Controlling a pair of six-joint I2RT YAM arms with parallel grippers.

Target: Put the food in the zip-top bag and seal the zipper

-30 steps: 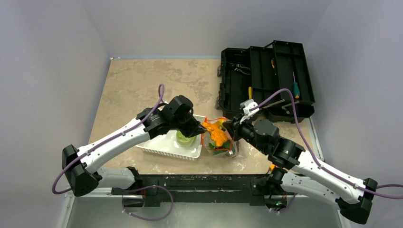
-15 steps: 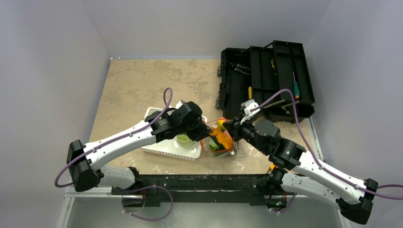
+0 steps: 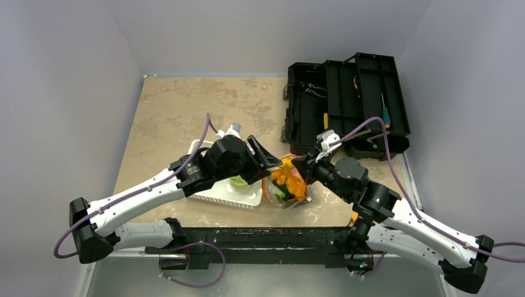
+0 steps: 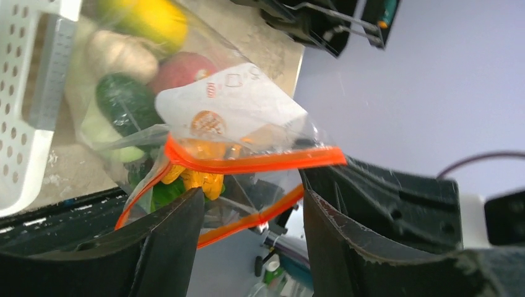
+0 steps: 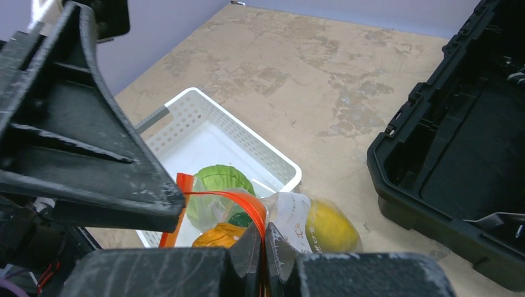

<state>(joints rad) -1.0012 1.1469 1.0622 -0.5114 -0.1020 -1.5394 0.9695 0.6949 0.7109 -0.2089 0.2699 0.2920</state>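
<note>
Near the front of the desk (image 3: 179,111), the right claw (image 3: 299,166) is pinching the zipper (image 5: 229,197) of the zip-top bag (image 3: 286,189) with its fingers pressed together, while the left claw (image 3: 267,162) is hovering spread wide at the left of the bag's mouth. The bag is sitting just right of the white basket (image 3: 216,199) and is holding a mango (image 5: 328,226), orange pieces (image 5: 220,236), a cucumber (image 4: 121,99) and a peach (image 4: 182,68), while a green cabbage (image 3: 238,180) is sitting in the basket. Farther back on the right, a black toolbox (image 3: 347,105) is standing open with tools inside.
</note>
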